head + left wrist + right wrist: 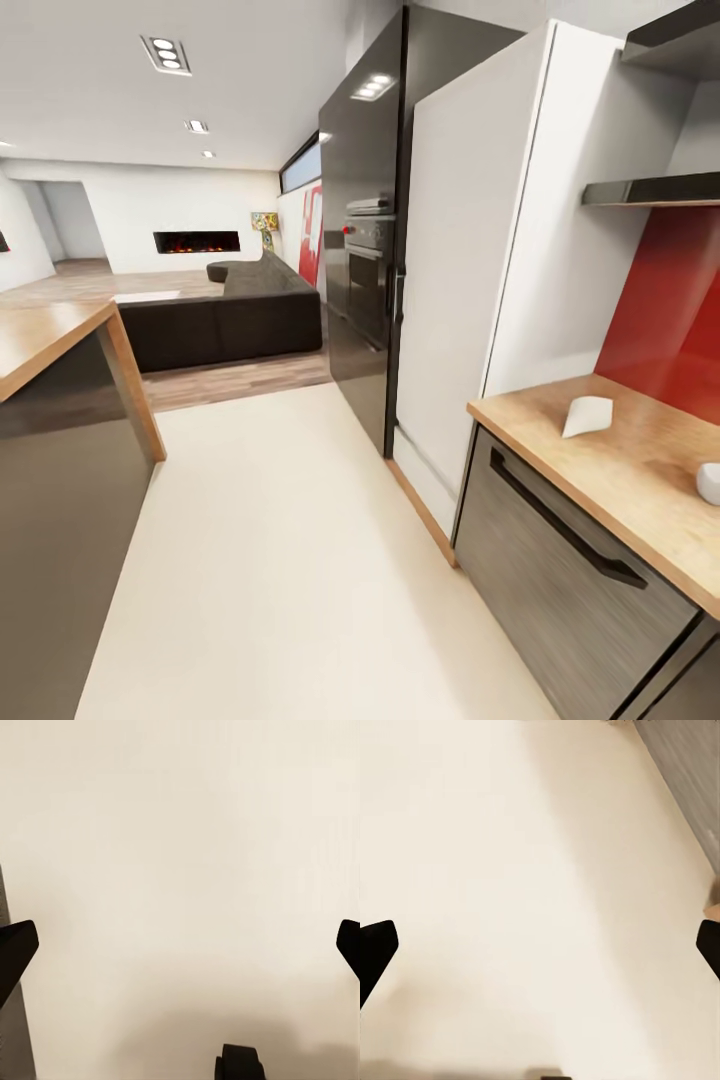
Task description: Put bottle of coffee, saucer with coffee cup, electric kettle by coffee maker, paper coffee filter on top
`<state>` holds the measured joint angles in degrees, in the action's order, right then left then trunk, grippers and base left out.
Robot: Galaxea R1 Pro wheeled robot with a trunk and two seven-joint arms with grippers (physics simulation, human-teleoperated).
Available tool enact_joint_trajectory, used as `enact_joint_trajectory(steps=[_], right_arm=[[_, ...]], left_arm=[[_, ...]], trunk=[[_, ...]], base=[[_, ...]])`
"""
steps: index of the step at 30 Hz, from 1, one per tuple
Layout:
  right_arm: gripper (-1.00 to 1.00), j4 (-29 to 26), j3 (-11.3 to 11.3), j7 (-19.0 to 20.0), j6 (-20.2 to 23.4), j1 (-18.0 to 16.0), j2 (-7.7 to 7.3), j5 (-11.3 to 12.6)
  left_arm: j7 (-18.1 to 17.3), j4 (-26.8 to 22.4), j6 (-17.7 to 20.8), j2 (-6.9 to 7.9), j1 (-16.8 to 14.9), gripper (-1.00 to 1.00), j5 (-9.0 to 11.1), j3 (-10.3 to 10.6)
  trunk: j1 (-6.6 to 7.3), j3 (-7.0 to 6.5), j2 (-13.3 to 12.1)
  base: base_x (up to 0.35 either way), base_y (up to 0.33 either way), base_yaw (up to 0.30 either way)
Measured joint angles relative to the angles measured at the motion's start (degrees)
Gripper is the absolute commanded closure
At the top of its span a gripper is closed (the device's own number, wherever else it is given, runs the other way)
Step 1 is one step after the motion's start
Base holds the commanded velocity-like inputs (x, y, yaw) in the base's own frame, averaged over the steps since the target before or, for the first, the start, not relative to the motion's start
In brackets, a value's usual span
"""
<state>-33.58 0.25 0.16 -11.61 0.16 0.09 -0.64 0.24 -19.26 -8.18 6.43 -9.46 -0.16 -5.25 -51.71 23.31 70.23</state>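
The kitchen countertop [640, 480] runs along the right, pale wood over a grey drawer front, with a red backsplash behind it. A white folded paper coffee filter [587, 415] lies on it near the end. A small white rounded thing sits at the frame edge; I cannot tell what it is. A dark kitchen shelf [650, 190] hangs above the backsplash. The coffee maker, bottle of coffee, saucer and electric kettle are out of view. My left gripper [180, 945] and right gripper [540, 949] are both open over the cream floor, holding nothing.
An orange-brown island bar [50, 335] stands at the left. A white tall cabinet panel [470, 260] and a black oven tower [365, 270] line the right side. A cream floor aisle [290, 540] runs between them toward a dark sofa [230, 315].
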Motion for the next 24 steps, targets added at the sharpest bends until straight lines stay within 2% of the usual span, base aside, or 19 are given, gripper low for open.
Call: enact_joint_trajectory(steps=[24], right_arm=[[-1.0, 0.02, 0.0, 0.0, 0.0, 0.0, 0.0, 0.0]], left_arm=[[0.0, 0.0, -0.04, 0.0, 0.0, -1.0, 0.0, 0.0]], trunk=[[5.27, -4.31, -9.63]], base=[[0.0, 0.0, 0.0]])
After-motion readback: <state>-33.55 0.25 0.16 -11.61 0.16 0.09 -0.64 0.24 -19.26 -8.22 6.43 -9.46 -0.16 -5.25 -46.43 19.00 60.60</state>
